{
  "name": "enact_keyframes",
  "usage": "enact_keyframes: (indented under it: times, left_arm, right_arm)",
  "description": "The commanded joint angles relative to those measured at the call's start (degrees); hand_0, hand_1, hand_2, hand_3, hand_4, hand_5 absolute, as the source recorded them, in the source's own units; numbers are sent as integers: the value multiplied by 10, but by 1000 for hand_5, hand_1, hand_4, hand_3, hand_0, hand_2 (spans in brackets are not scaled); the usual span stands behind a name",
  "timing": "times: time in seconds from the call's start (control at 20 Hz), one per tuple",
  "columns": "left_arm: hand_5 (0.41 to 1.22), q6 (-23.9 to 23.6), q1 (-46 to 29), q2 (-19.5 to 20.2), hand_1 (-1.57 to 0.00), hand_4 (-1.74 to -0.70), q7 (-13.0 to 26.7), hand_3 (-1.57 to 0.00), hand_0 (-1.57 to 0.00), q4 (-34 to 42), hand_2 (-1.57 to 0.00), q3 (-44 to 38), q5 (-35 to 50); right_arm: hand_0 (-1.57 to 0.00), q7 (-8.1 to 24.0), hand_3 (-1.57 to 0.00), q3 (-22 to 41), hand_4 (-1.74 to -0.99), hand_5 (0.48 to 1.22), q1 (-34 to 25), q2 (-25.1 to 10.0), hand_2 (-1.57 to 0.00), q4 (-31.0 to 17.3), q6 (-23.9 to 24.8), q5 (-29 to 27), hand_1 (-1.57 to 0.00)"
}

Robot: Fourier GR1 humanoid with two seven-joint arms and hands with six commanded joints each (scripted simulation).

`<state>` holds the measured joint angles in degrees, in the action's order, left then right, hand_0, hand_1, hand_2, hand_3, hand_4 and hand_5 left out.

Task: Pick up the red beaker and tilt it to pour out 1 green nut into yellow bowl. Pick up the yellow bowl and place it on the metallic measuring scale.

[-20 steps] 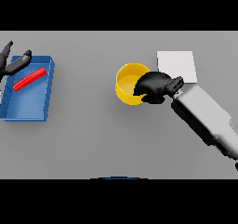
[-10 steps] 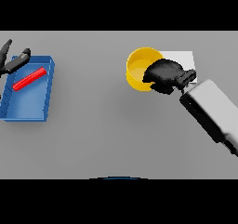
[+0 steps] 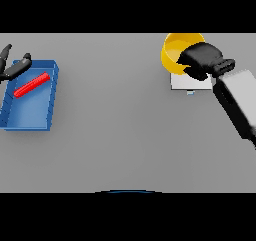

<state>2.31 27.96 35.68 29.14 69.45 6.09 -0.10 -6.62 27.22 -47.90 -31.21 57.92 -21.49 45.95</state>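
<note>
My right hand (image 3: 200,61) is shut on the near rim of the yellow bowl (image 3: 175,52), holding it lifted at the far right, above the far edge of the pale metallic scale (image 3: 189,82). Most of the scale is hidden under the bowl and my hand. I cannot see inside the bowl well enough to tell whether a nut lies in it. The red beaker (image 3: 31,85) lies on its side in a blue tray (image 3: 25,116) at the left. My left hand (image 3: 11,66) rests at the tray's far left corner, fingers spread open.
The blue tray occupies the left edge of the grey table (image 3: 115,125). My right forearm (image 3: 235,101) slants in from the right edge towards the scale.
The right hand has carried the yellow bowl up and away from me, from beside the scale to above its far edge. The left hand and beaker stay put.
</note>
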Motion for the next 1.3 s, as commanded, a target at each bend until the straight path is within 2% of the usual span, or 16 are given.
enact_keyframes:
  times: [0.0, 0.2, 0.5, 0.65, 0.85, 0.9, 0.95, 1.0, 1.05, 1.1, 1.25]
  left_arm:
    - [761, -1, 1, -1, 1, -853, 4, 1, 1, 2, 1, 0, 2]
    - [779, -2, -5, -1, 1, -865, 18, 1, 1, 14, 1, 2, 3]
    - [807, -3, 8, -6, 1, -859, 21, 1, 1, 2, 1, 8, -6]
    - [802, 0, 9, -1, 1, -851, 27, 1, 1, 3, 1, 7, -6]
    - [783, 1, 2, -2, 1, -844, 17, 1, 1, -1, 1, 6, -5]
    - [780, 0, 8, -5, 1, -842, 16, 1, 1, -8, 1, 8, -7]
    - [779, 0, 5, -4, 1, -838, 14, 1, 1, -4, 1, 8, -7]
    - [775, 2, 9, -1, 1, -836, 18, 1, 1, -9, 1, 5, -7]
    - [773, 5, 10, 0, 1, -837, 19, 1, 1, -6, 1, 5, -4]
    - [774, 6, 7, 2, 1, -836, 16, 1, 1, -3, 1, 5, -4]
    - [764, -1, 1, -5, 1, -839, 9, 1, 1, 0, 1, 6, -4]
  right_arm:
    - [-1569, -1, -1154, -4, -1741, 1221, -4, 5, -1551, -23, 11, 0, -1571]
    - [-1570, -20, -1181, -12, -1741, 1221, -12, 9, -1500, -92, 33, -1, -1571]
    - [-1571, -36, -1361, -20, -1741, 1221, -21, 29, -1390, -179, 71, 0, -1571]
    - [-1571, -48, -1392, -18, -1741, 1221, -25, 31, -1380, -208, 80, 4, -1571]
    - [-1571, -47, -1448, -16, -1741, 1221, -32, 40, -1374, -226, 80, 4, -1571]
    - [-1571, -48, -1376, -18, -1741, 1221, -31, 40, -1404, -224, 77, 1, -1571]
    - [-1565, -45, -1249, -18, -1741, 1221, -31, 41, -1437, -227, 77, 1, -1496]
    - [-1558, -42, -1110, -17, -1682, 1221, -29, 38, -1343, -224, 74, 2, -1428]
    - [-1471, -33, -959, -18, -1632, 1145, -29, 39, -1178, -222, 71, 0, -1285]
    - [-1335, -41, -816, -24, -1592, 1074, -31, 35, -1007, -222, 63, -8, -1125]
    - [-757, -28, -476, -36, -1513, 923, -29, 37, -579, -214, 40, -26, -673]
